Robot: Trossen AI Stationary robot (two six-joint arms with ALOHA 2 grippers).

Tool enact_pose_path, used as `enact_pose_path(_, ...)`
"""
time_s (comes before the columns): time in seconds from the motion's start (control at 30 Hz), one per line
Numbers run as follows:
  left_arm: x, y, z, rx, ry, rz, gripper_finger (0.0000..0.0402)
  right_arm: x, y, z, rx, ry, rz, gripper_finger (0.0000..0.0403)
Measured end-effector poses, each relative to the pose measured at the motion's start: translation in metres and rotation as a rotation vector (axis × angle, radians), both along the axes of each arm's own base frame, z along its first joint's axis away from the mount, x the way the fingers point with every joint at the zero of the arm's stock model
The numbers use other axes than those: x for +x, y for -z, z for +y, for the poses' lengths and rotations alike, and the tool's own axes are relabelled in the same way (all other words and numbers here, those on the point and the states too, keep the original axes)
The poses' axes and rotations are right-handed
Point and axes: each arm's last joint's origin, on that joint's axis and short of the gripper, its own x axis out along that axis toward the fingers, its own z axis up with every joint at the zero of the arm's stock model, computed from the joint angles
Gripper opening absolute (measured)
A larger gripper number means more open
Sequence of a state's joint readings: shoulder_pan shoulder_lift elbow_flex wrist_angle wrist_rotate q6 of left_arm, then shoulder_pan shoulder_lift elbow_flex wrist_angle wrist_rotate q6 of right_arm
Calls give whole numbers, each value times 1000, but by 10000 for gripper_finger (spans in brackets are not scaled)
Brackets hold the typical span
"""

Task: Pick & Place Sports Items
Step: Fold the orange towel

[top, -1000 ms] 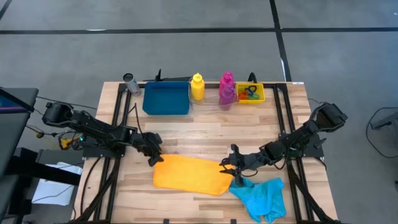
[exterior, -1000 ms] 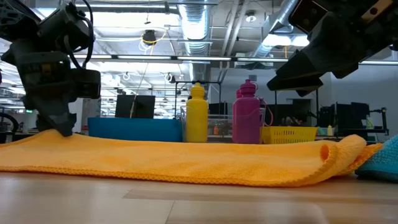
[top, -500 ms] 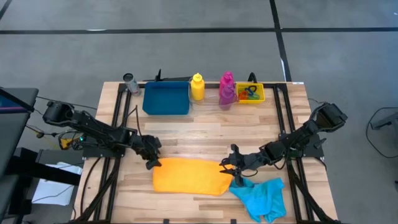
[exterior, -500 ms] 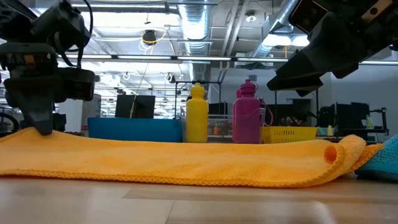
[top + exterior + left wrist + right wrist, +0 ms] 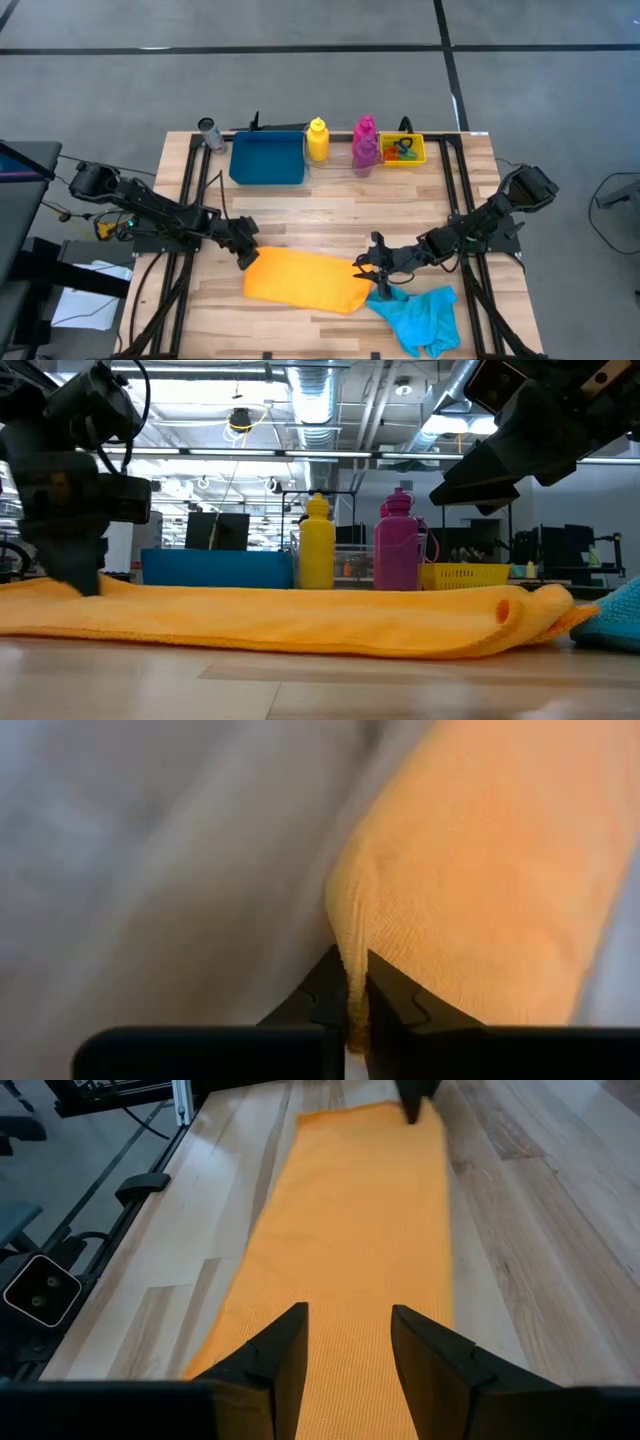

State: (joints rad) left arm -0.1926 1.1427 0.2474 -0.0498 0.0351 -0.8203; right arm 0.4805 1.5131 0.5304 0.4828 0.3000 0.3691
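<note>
The left gripper [image 5: 246,256] is pinching the left corner of the orange cloth [image 5: 300,280] — soft, finely knit; the right gripper [image 5: 367,268] — fingers spread — is hovering over its rolled right end.

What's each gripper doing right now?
Left gripper: shut on the orange cloth's corner.
Right gripper: open, over the cloth's other end.

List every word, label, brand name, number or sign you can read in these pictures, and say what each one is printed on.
None can be read in any view.
The yellow bottle and magenta bottle show no legible label.
The orange cloth, cyan cloth and blue tray are plain.
</note>
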Motion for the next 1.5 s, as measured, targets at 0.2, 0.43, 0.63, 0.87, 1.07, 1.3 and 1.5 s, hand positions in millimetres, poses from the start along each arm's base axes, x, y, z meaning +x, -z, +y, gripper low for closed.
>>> enact_pose_path(0.2,4,-1,18,153,-188,-43,3,0,0,0,-9,-5,-1,138)
enact_pose_path(0.43,15,-11,37,238,-255,-177,2,1,-2,1,-30,-21,-27,138)
enact_pose_path(0.63,21,-18,54,309,-279,-265,1,2,-3,1,-27,-23,-43,138)
enact_pose_path(0.87,19,-19,71,362,-310,-257,2,1,-3,1,-31,-24,-40,138)
enact_pose_path(1.07,18,-21,79,360,-303,-274,4,2,-3,0,-83,-22,-51,138)
enact_pose_path(1.3,18,-21,81,401,-282,-267,2,2,-4,-3,-125,58,-66,138)
enact_pose_path(1.5,17,-21,84,420,-293,-267,9,2,-4,-3,-126,61,-66,138)
